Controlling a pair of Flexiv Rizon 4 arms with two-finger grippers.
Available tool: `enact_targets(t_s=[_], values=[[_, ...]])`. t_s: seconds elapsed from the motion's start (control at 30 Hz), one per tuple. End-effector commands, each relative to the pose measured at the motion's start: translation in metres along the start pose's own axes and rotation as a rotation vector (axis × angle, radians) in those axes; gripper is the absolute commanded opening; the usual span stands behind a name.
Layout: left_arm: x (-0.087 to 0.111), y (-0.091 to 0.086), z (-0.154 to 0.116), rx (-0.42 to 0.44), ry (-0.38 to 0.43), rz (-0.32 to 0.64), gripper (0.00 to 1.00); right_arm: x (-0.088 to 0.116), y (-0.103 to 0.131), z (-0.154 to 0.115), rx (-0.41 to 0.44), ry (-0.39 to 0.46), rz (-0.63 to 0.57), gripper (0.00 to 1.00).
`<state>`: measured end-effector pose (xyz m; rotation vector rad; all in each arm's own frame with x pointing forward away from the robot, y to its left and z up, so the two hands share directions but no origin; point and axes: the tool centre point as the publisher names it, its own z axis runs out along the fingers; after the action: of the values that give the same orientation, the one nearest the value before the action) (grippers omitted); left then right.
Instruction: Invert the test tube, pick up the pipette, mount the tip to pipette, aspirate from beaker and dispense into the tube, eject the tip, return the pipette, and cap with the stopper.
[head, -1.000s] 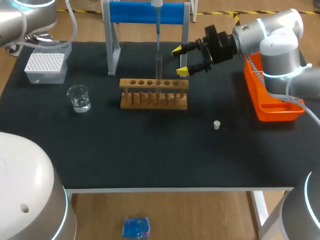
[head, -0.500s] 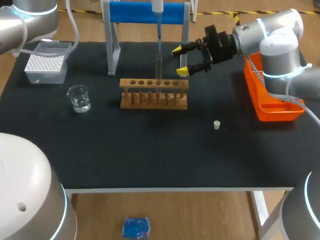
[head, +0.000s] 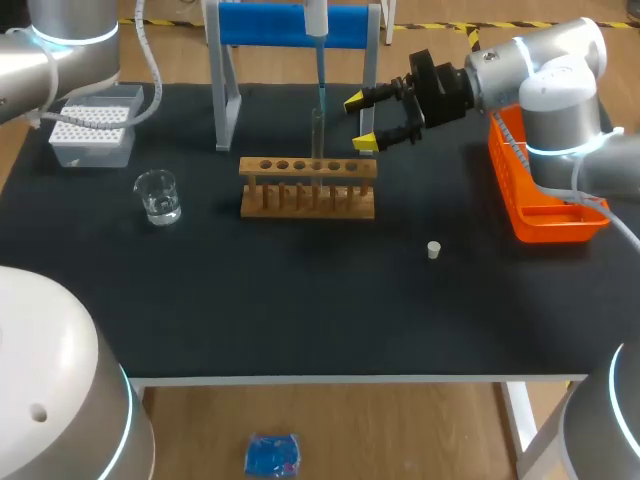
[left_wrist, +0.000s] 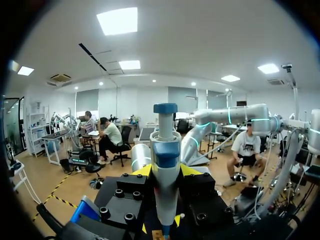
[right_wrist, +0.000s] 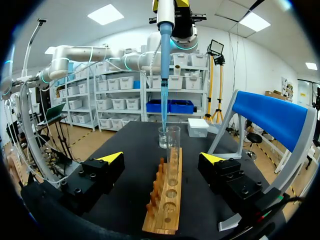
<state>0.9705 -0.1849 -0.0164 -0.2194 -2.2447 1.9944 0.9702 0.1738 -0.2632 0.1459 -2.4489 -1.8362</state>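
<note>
The slim blue-and-white pipette (left_wrist: 165, 165), clamped upright in the left gripper (left_wrist: 165, 173), hangs its thin tapered tip (right_wrist: 164, 115) at the mouth of the clear glass tube (head: 318, 130), which stands in the wooden rack (head: 308, 187). The right gripper (head: 364, 122) hangs beside the tube, its fingers spread. Over the last second the pipette has sunk slightly.

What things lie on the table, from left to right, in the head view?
Tip box → beaker → rack → stopper → orange basket.
</note>
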Motion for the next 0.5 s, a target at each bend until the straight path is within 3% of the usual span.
enact_targets(t_s=[0.03, 0.5], values=[[0.0015, 0.0012, -0.0001, 0.0, -0.007, -0.001, 0.0, -0.0009, -0.0003, -0.0002, 0.001, 0.002, 0.0, 1.0], [-0.0022, 0.004, 0.0025, -0.046, -0.023, -0.027, 0.0, -0.0009, -0.0003, -0.0002, 0.001, 0.002, 0.0, 1.0]])
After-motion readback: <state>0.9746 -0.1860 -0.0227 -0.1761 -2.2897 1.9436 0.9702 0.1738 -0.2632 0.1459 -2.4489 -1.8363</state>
